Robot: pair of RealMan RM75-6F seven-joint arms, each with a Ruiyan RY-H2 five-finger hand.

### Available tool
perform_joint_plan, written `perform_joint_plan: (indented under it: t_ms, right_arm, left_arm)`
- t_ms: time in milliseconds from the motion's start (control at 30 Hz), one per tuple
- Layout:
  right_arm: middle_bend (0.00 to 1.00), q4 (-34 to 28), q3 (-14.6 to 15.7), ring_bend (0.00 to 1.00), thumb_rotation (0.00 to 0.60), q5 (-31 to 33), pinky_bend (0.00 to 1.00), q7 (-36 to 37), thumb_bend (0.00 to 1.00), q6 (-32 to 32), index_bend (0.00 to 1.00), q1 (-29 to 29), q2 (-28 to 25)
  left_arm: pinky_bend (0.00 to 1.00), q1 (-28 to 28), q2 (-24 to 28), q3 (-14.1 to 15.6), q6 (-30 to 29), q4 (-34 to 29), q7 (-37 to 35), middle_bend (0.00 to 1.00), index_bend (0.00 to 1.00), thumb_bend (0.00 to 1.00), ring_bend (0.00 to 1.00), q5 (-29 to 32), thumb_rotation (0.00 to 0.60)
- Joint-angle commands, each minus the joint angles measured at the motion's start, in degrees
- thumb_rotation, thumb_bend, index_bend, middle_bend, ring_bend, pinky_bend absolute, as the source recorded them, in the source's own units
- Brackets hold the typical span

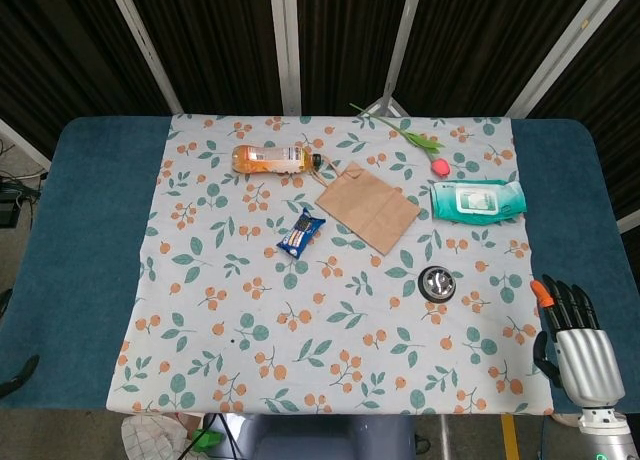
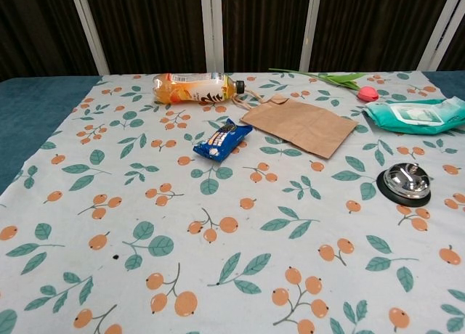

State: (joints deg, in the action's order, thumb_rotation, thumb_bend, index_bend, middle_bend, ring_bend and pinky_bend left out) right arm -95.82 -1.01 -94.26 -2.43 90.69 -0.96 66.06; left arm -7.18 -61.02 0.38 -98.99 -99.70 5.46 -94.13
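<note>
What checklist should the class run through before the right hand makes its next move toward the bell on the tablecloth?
1. Right hand holds nothing, fingers apart: ok.
2. Bell upright and apart from other things: ok.
3. Cloth between right hand and bell bare of things: ok.
4. Wipes pack lies beyond the bell, not touching it: ok.
5. Left hand's state: cannot tell; only a dark tip shows at the head view's lower left edge.
6. Tablecloth lies flat near the bell: ok.
</note>
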Motion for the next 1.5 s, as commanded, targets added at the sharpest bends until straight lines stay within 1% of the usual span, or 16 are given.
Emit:
perform_joint_plan:
  t_ms: [33, 133, 267, 467, 600, 767, 900, 1067, 1267, 1500]
  right_arm:
    - [0.0, -0.6, 0.0, 0.0, 0.6, -0.1, 0.0, -1.6, 0.79, -0.3, 0.0, -0.2, 0.8]
    - [0.0, -1.1, 0.1, 0.0, 0.6, -1.2, 0.0, -3.1, 0.79, -1.5, 0.0, -1.2, 1.8]
    - [0.0, -2.0, -0.1, 0.0, 0.6, -1.2, 0.0, -1.9, 0.79, -6.3, 0.0, -4.2, 1.4]
    - [0.0, -4.4, -3.1, 0.0, 0.6, 1.8, 0.0, -3.5, 0.79, -12.3, 0.0, -9.0, 1.5]
    - [0.0, -4.1, -6.0, 0.0, 0.6, 5.3, 0.0, -5.1, 0.79, -15.1, 0.0, -12.1, 6.0]
    - [0.0, -1.2, -7.8, 0.0, 0.6, 9.0, 0.0, -7.0, 0.78, -19.1, 0.0, -15.7, 11.6]
    - [0.0, 1.8, -8.7, 0.0, 0.6, 11.8, 0.0, -7.5, 0.79, -22.1, 0.0, -18.2, 15.3]
    - [0.0, 7.6, -9.0, 0.0, 0.6, 13.6, 0.0, -7.1, 0.79, -24.1, 0.01, -20.4, 19.8]
    - [0.0, 18.4, -8.7, 0.0, 0.6, 13.4, 0.0, -9.8, 0.78, -25.2, 0.02, -23.1, 25.4]
    - [0.0, 28.3, -7.7, 0.0, 0.6, 13.8, 0.0, -5.8, 0.78, -28.7, 0.02, -25.7, 30.8]
  left_arm:
    - [0.1, -0.4, 0.0, 0.2, -0.6, 0.0, -0.1, 0.0, 0.05, 0.33, 0.0, -0.3, 0.6]
    - [0.1, -0.8, 0.0, 0.2, -1.3, 0.1, -0.5, 0.0, 0.05, 0.33, 0.0, -0.1, 0.6]
    - [0.1, -1.1, 0.2, 0.3, -1.7, 0.2, -1.0, 0.0, 0.05, 0.33, 0.0, -0.3, 0.6]
    - [0.1, -1.1, 0.1, 0.2, -1.9, 0.5, -1.3, 0.0, 0.05, 0.33, 0.0, -0.5, 0.6]
    - [0.1, -0.7, 0.0, 0.1, -1.2, 0.3, -0.7, 0.0, 0.05, 0.33, 0.0, -0.4, 0.6]
    - [0.1, -0.5, -0.1, 0.0, -0.7, 0.0, 0.0, 0.0, 0.05, 0.33, 0.0, -0.1, 0.6]
    - [0.1, -0.6, -0.1, -0.4, -0.8, -0.1, -0.1, 0.0, 0.05, 0.33, 0.0, 0.6, 0.6]
    - [0.1, -0.5, 0.0, -0.7, -0.5, -0.1, -0.2, 0.0, 0.05, 0.33, 0.0, 1.5, 0.6]
    - [0.1, -0.2, -0.3, -1.2, 0.1, -0.5, 0.8, 0.0, 0.05, 0.33, 0.0, 2.4, 0.6]
    - [0.1, 0.1, -0.9, -1.6, 0.8, -1.0, 3.0, 0.0, 0.05, 0.33, 0.0, 3.5, 0.6]
